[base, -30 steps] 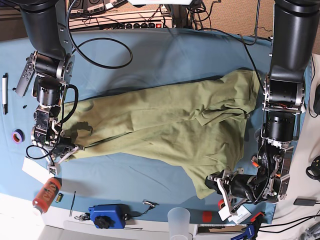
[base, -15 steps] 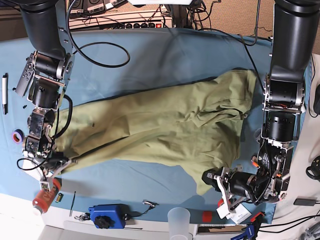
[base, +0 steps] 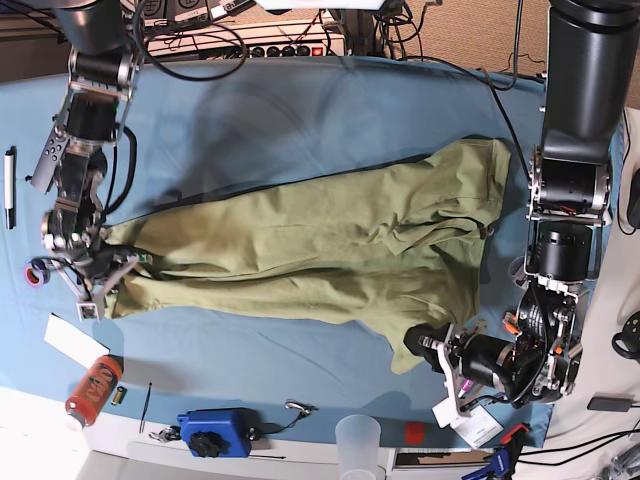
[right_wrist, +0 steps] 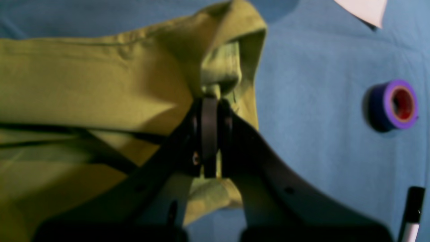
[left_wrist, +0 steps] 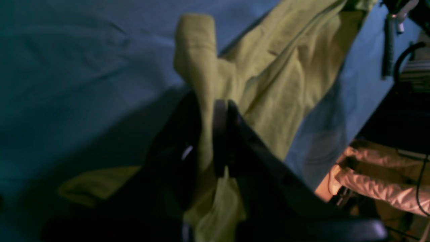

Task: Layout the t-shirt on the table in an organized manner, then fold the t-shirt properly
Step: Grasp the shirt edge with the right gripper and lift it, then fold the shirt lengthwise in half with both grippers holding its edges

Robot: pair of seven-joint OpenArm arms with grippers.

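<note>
Blue desk (base: 300,110) carries the t-shirt (base: 320,255) (stretched crosswise); left pincer (base: 425,350) and right pincer (base: 115,272), arms reaching low, each clench an end.

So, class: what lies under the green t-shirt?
The t-shirt lies on the blue table. Both grippers pinch its ends. Anything beneath the cloth is hidden.

The base view was evenly and brightly lit, with soft shadows cast beside the olive-green cotton t-shirt (base: 320,250). Both wrist views were dim and blurred; the black left pincer (left_wrist: 215,111) and what lay below it were lost in darkness.
</note>
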